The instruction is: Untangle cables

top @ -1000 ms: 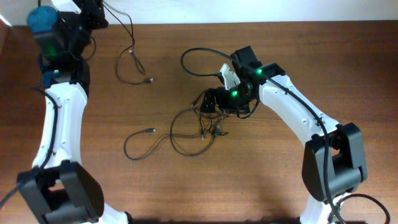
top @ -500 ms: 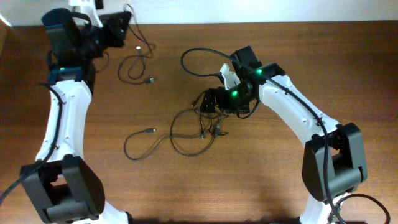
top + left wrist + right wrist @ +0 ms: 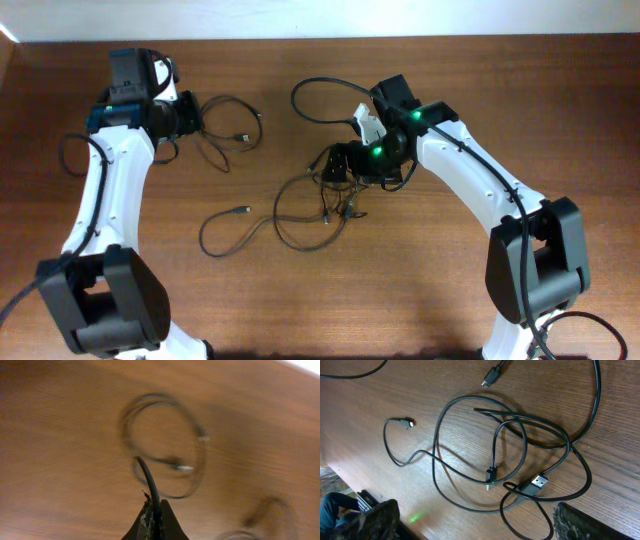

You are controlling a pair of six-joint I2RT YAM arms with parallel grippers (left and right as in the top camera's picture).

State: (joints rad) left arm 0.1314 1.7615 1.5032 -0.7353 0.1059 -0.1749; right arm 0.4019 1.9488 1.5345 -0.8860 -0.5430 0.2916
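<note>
A brown wooden table (image 3: pixel 430 300) with fine grain is seen filling nearly all of the overhead view. A narrow white strip (image 3: pixel 400 18) is shown along its far edge. A white corner (image 3: pixel 306 364) is caught at the top right of the left wrist view, where the wood is blurred. In the right wrist view, the table's edge is cut across the lower left. Beyond that edge a blue object (image 3: pixel 331 502) and a dark slatted thing (image 3: pixel 362 501) are made out, too unclear to be named. A small green glint (image 3: pixel 415 518) is reflected on the wood nearby.
</note>
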